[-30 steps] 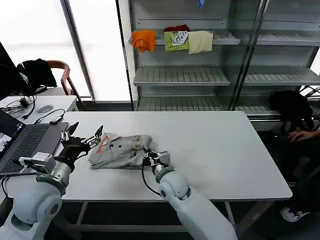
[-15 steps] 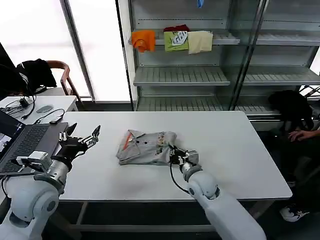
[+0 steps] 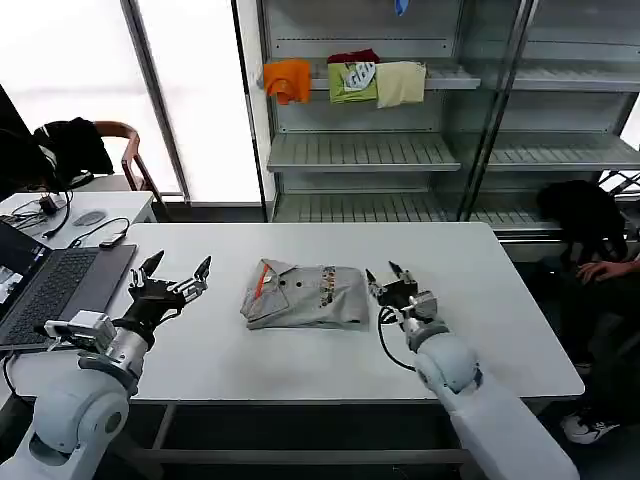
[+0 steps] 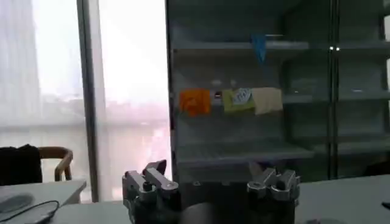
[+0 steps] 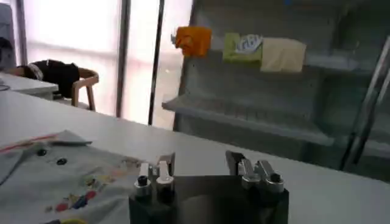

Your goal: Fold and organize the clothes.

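The clothes, a light grey short-sleeved shirt, lie folded into a compact rectangle at the middle of the white table, collar to the left and the small colourful chest print showing. In the right wrist view the shirt lies beside the fingers. My right gripper stands open just right of the shirt, off the fabric, holding nothing. My left gripper stands open over the table's left part, well apart from the shirt.
An open laptop sits at the table's left edge, close to my left arm. Behind the table stands a metal shelf rack with orange, green and cream garments on an upper shelf. A chair stands far left.
My right gripper slid the folded shirt rightward to the table's middle, then let go and drew off to its right. My left gripper stayed open on the left.
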{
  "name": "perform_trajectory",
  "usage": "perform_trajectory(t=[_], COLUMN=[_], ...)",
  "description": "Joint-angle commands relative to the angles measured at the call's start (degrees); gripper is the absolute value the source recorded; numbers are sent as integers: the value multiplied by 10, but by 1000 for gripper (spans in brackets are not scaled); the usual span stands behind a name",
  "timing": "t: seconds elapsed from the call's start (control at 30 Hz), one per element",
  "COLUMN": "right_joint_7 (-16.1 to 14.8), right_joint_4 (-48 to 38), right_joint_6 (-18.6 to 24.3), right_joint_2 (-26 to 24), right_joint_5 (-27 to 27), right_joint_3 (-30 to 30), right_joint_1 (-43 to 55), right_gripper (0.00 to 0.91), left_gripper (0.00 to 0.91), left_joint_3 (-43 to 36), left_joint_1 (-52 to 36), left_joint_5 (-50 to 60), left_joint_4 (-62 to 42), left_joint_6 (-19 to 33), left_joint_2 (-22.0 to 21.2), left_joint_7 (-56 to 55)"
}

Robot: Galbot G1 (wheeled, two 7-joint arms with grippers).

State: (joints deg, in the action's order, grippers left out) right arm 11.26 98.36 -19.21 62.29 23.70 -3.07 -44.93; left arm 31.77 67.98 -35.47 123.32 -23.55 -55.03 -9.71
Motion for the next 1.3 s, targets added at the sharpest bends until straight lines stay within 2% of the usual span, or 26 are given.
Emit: perform_trajectory(t=[0.03,0.17,0.3,0.4,0.5,0.57,1.07,1.3], right_joint_7=[52,49,62,67,66,55,49,46], right_joint_4=[202,247,269,265,268,272,261,258], right_joint_6=[166,264,292,313,326,327,348,349], right_joint_2=[-63,-52,-35,-28,-27,-31,-20,-22], right_joint_5=[-43,-77,-80,-84,-82,-81,-80,-76], right_joint_3=[-154,-220,-271,-286,-287,-289,-278,-274], right_joint_1=[-254,-379,-449,-467,-480,-490,-507,-509], right_gripper=[907,907,907,907,907,907,907,907], left_gripper=[907,907,907,907,907,907,907,907], left_joint_3=[-37,-36,-25,-15,-7,-4,8,13], left_joint_1=[40,58,85,108,134,146,202,206], left_joint_5=[109,115,123,130,146,146,142,135], left_joint_4=[-13,-27,-40,-39,-34,-25,0,-2], left_joint_6=[60,86,119,140,161,164,165,165], left_joint_2=[-18,-24,-25,-27,-32,-35,-69,-68], left_joint_7=[2,-1,-6,-9,-9,-9,-13,-11])
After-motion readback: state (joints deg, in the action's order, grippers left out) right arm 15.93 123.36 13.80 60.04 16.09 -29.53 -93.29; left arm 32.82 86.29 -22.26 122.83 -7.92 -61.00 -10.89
